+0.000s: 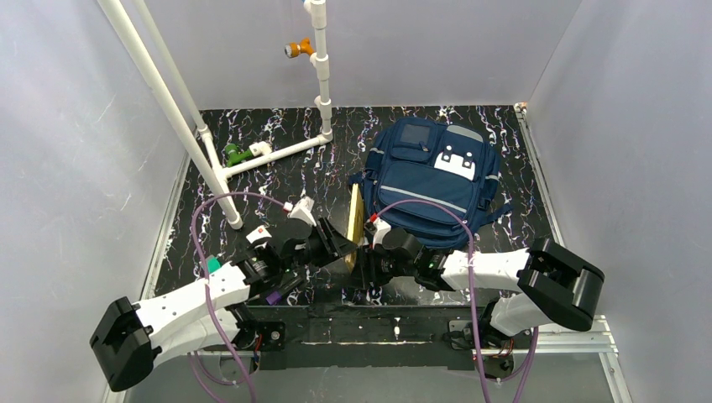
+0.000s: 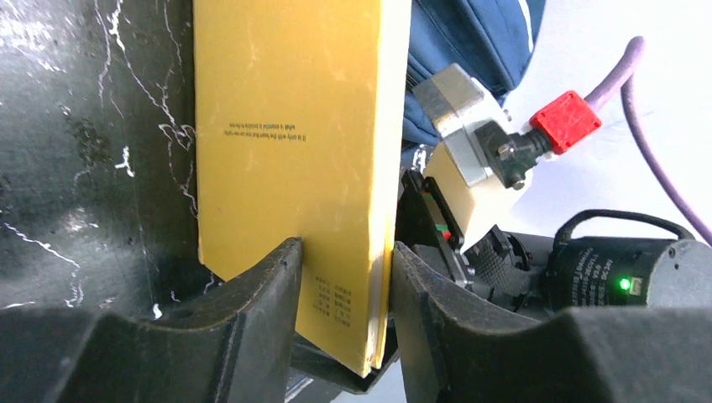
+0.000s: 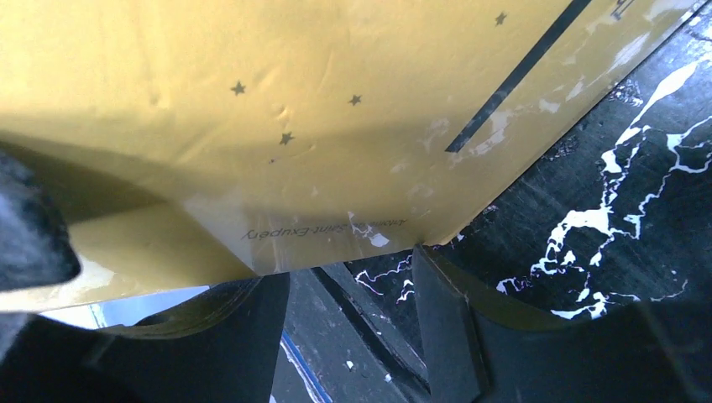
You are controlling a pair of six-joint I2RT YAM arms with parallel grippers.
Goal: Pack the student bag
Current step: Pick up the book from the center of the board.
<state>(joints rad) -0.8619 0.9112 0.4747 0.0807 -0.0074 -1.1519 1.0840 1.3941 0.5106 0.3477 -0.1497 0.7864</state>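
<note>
Lying flat, navy grey-striped student bag (image 1: 424,186).

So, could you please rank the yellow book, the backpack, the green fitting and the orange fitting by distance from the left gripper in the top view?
1. Yellow book, clamped in the left gripper.
2. Backpack, just right of it.
3. Green fitting, low at the back left.
4. Orange fitting, high up at the back.
</note>
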